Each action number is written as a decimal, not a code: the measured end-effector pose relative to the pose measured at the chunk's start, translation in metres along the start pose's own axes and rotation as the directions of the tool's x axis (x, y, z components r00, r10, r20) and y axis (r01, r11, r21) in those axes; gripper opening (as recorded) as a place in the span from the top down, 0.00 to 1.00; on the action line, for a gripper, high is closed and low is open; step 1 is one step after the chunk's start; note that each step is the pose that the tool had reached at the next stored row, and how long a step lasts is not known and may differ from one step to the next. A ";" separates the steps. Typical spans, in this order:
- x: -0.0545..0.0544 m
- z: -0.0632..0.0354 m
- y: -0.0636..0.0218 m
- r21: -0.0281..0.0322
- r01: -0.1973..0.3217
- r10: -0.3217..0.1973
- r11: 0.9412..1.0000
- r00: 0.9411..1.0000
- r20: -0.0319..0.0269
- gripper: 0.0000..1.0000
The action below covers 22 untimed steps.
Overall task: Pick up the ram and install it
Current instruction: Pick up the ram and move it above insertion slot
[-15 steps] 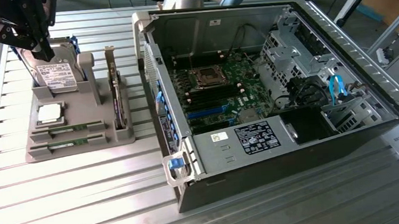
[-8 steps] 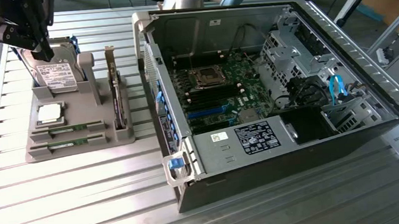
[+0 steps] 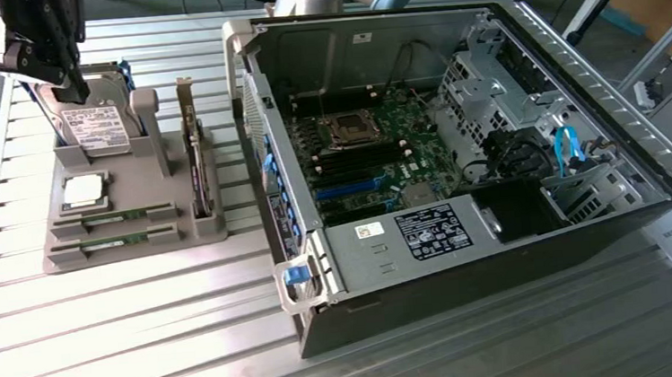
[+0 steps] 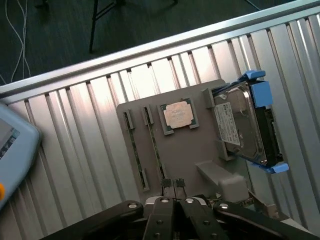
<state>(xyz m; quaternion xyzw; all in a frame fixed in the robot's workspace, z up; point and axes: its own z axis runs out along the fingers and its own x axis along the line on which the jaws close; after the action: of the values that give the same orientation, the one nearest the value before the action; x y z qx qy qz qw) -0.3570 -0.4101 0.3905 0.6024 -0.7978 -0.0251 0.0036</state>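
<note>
Gripper [image 3: 70,88]: hanging clenched and empty above the back end of the gray holder [image 3: 184,241], its fingertips [image 4: 167,183] pressing together

Ram [image 3: 112,219]: standing on its long edge in its slot on the holder, just beside the silver processor [image 3: 84,192] (a second green stick [image 3: 108,248] is sitting in the next slot, on the side away from the processor)

Hard drive [image 3: 97,126]: standing upright in a blue-edged bracket on the holder, beneath the gripper

Expansion card [image 3: 196,163]: standing on edge along the holder's side facing the case

Computer case [image 3: 621,157]: lying open on the slatted table [image 3: 144,348] towards the exterior view's right, its motherboard [image 3: 369,150] showing
</note>
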 end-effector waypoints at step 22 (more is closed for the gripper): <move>0.000 0.0000 0.0000 -0.003 0.128 -0.128 0.992 0.992 -0.005 0.90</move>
<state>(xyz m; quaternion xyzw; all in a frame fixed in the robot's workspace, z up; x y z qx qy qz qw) -0.3570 -0.4101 0.3904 0.6523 -0.7576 -0.0248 0.0052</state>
